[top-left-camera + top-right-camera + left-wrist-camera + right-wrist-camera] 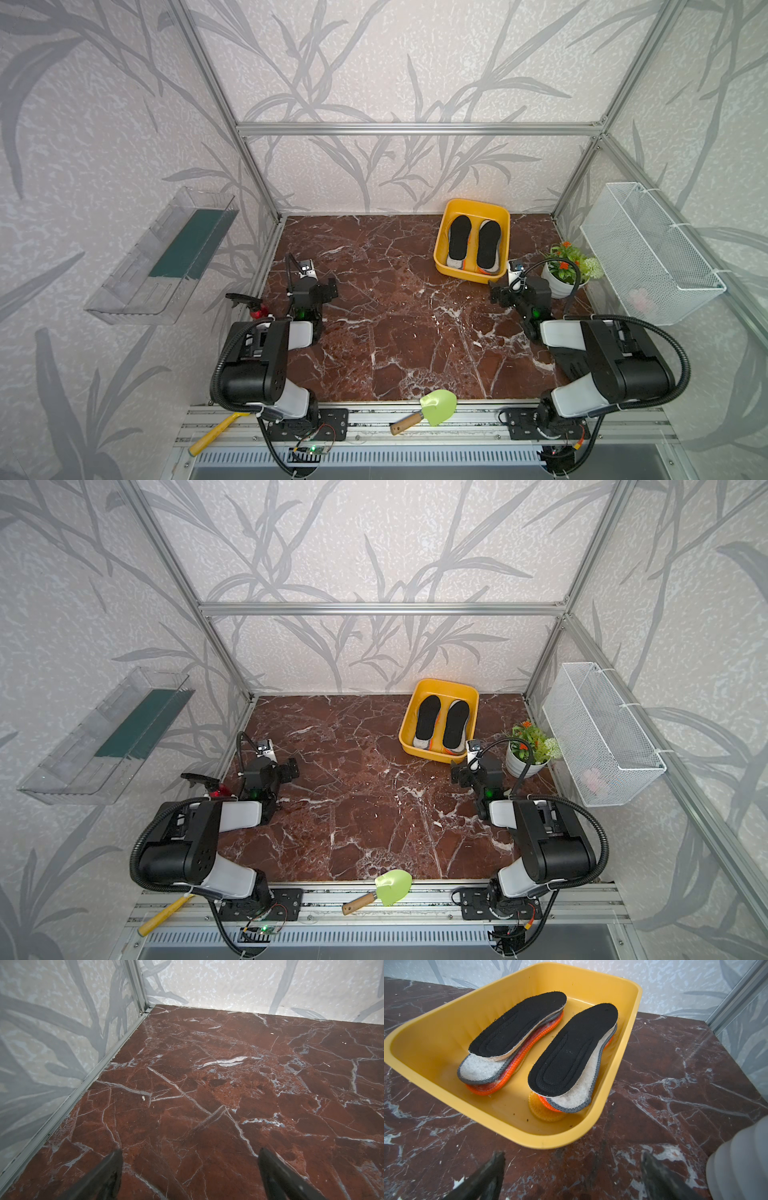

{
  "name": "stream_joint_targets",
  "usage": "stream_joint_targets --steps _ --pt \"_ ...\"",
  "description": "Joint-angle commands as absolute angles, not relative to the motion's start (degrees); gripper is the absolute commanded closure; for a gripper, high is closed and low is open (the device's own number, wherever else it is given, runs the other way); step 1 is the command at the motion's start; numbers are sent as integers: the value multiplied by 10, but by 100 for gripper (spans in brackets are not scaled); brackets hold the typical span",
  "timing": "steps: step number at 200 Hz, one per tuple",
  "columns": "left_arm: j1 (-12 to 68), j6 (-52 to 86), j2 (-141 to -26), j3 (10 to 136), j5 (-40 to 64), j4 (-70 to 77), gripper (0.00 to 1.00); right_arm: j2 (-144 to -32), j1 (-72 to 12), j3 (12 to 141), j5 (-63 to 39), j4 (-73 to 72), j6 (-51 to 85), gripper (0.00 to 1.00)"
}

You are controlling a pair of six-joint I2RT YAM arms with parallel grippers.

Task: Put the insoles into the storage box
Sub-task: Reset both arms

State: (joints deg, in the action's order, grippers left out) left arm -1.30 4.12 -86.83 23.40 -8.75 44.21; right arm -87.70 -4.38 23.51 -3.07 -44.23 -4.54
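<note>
While both arms sit low over the red marble counter, all visible insoles lie inside the yellow storage box near the back wall, two stacks side by side w/ black ones on top, grey felt then orange-rimmed underneath. Left jaws: wide apart, empty, over bare counter; right jaws: wide apart, empty, just short of the box's near rim, potted plant beside.
</note>
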Motion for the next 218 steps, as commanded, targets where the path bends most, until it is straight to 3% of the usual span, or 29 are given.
stream_joint_targets --steps 1,23,67,218 --pt "-16 43 -868 236 -84 447 1 -875 -43 247 -32 -439 -48 1" --pt "-31 16 -869 234 23 456 1 -875 -43 247 -33 -439 -48 1" --pt "-29 30 -869 242 -22 441 1 -875 -43 247 -33 -439 -48 1" --pt "-29 33 -870 243 -20 438 1 -874 -43 247 -33 -439 -47 1"
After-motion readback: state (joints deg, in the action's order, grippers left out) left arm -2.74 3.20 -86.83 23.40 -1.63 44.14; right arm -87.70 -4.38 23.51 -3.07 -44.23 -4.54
